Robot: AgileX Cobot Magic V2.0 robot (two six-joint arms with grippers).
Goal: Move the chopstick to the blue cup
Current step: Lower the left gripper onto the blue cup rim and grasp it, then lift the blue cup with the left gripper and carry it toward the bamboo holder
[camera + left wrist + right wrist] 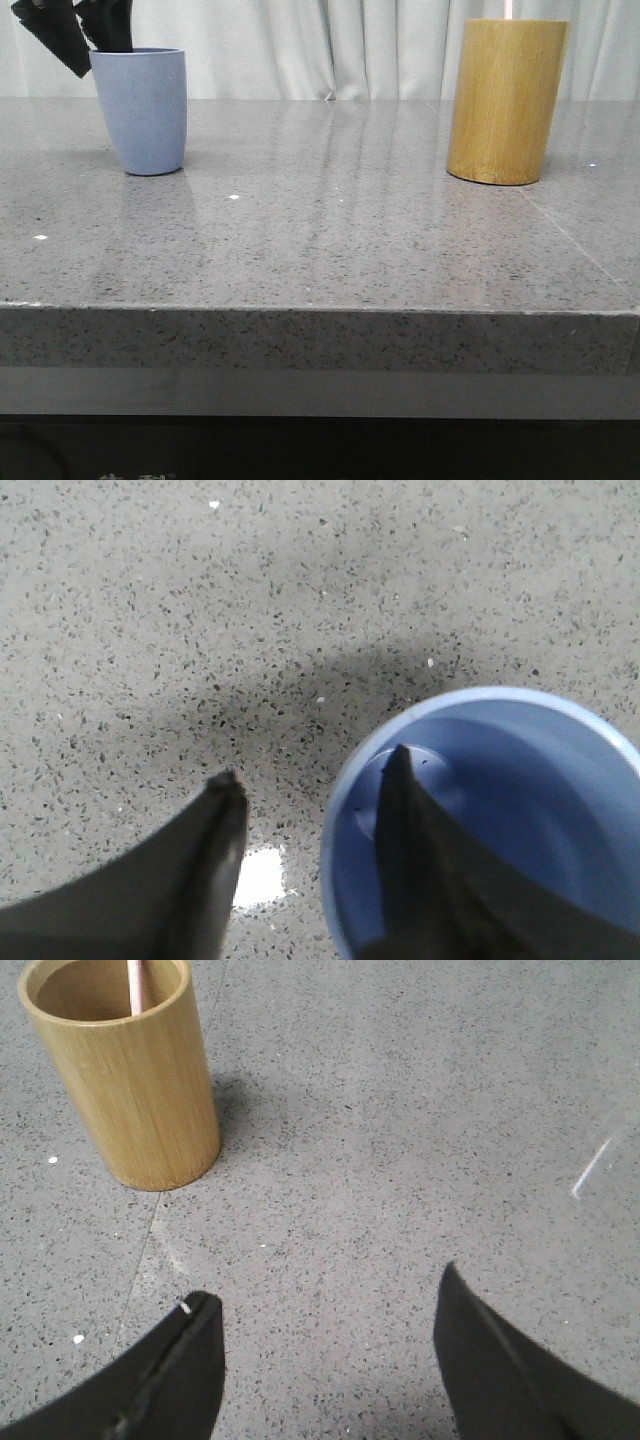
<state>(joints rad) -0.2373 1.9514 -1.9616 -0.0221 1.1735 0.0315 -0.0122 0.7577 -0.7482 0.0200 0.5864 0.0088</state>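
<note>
Matte periwinkle-blue tumblers: you have one.
Yellow-brown bamboo cylinder holders: you have one.
Thin pale pink chopsticks: you can count one, standing in the bamboo holder.
Black grippers: you have two, left and right.

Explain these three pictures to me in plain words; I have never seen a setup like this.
This is a robot with two arms, each ending in a two-fingered gripper. One picture looks forward over a grey speckled table. The other two come from cameras on the wrists, looking down past the dark fingers.

On the table stand a blue cup on the left and a taller bamboo holder on the right. A thin pink chopstick stands in the holder.

The left gripper is open, with one finger over the cup's mouth and the other outside the rim. The right gripper is open above bare table, apart from the holder. Neither holds anything.
</note>
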